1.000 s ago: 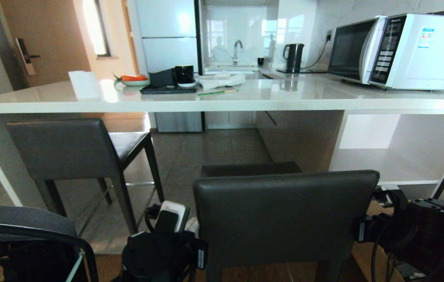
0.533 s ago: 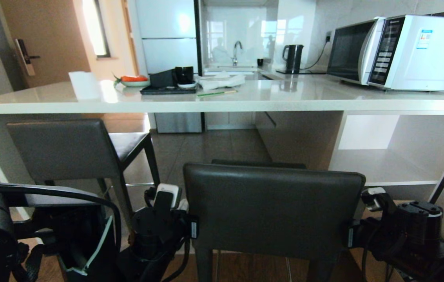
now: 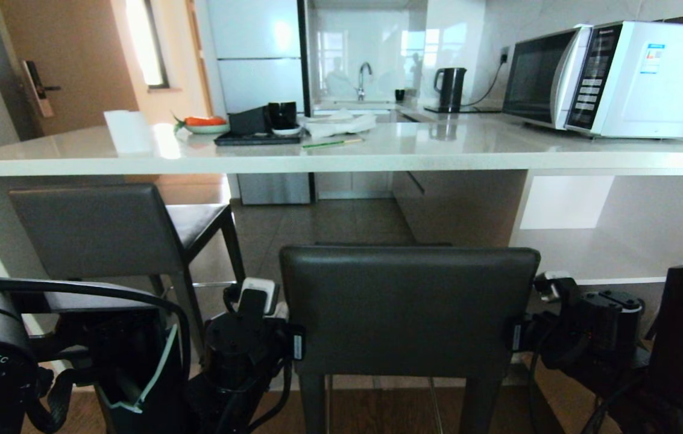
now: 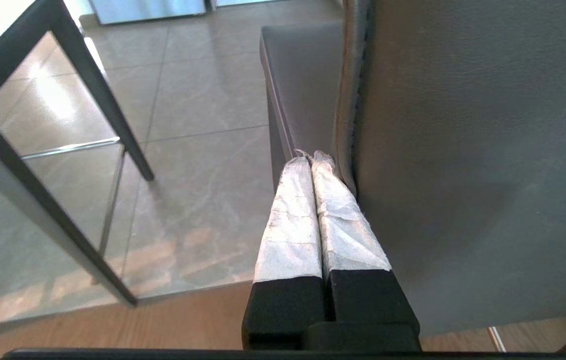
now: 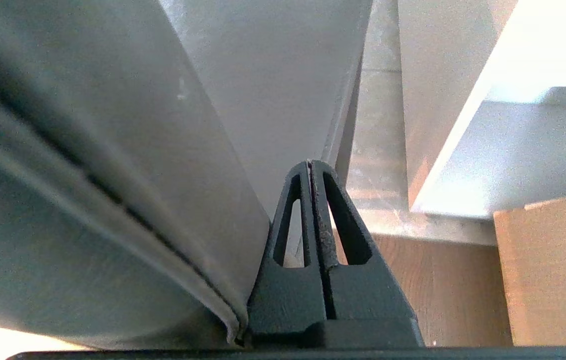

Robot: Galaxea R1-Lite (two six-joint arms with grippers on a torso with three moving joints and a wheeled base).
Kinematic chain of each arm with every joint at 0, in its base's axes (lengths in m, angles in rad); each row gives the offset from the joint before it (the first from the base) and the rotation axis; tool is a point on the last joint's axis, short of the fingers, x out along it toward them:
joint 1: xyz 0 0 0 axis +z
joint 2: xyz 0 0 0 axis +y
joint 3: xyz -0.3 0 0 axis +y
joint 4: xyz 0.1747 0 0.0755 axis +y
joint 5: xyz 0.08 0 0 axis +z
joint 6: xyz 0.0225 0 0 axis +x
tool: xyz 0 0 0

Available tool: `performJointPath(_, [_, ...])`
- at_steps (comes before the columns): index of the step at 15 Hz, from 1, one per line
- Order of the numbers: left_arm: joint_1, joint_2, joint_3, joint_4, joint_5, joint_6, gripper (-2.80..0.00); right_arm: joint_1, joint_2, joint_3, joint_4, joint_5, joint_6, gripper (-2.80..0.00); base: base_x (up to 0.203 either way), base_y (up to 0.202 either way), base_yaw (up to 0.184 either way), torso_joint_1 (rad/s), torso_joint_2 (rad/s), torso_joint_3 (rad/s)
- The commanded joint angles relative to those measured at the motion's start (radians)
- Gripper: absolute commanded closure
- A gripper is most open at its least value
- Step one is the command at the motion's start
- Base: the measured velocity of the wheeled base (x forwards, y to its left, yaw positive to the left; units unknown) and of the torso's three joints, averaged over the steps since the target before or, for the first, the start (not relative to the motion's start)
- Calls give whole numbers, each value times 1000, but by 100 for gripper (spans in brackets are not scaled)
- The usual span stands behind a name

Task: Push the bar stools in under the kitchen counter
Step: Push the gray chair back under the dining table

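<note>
The near bar stool [image 3: 407,307] stands in front of me, its dark-grey backrest facing me and its seat partly under the kitchen counter [image 3: 341,160]. My left gripper [image 3: 258,293] is shut and empty. Its white-taped fingers [image 4: 287,210] lie against the backrest's left edge [image 4: 462,150]. My right gripper [image 3: 549,284] is also shut and empty, and its black fingertips [image 5: 309,164] rest beside the backrest's right edge [image 5: 113,150]. The second bar stool [image 3: 88,229] stands at the left, with its seat partly under the counter.
On the counter are a microwave [image 3: 612,75], a dark tray with cups [image 3: 260,135], a plate [image 3: 205,125] and a kettle [image 3: 451,87]. White open shelves [image 3: 594,259] fill the space under the counter's right end. A cardboard box [image 5: 542,270] stands on the wooden floor near my right gripper.
The near stool has slid forward toward the counter. Both arms have stretched forward with it, staying shut at the backrest's two side edges.
</note>
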Motion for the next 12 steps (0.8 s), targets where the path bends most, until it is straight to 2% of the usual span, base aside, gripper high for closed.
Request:
performJointPath(1, [-8,-14,2,-12,0,-1,0,13,44,-23,-7,-4,1,0,0,0,0,0,0,0])
performJointPath(3, [-7,-19,-12,-12,0,-3,0,25,41,-31,-7,-37,1,0,0,0,0,0,0,0])
performJointPath(12, [-5,-8,-12,-12,3,51,0,25,23,-31,-7,-39,1,0,0,0,0,0,0,0])
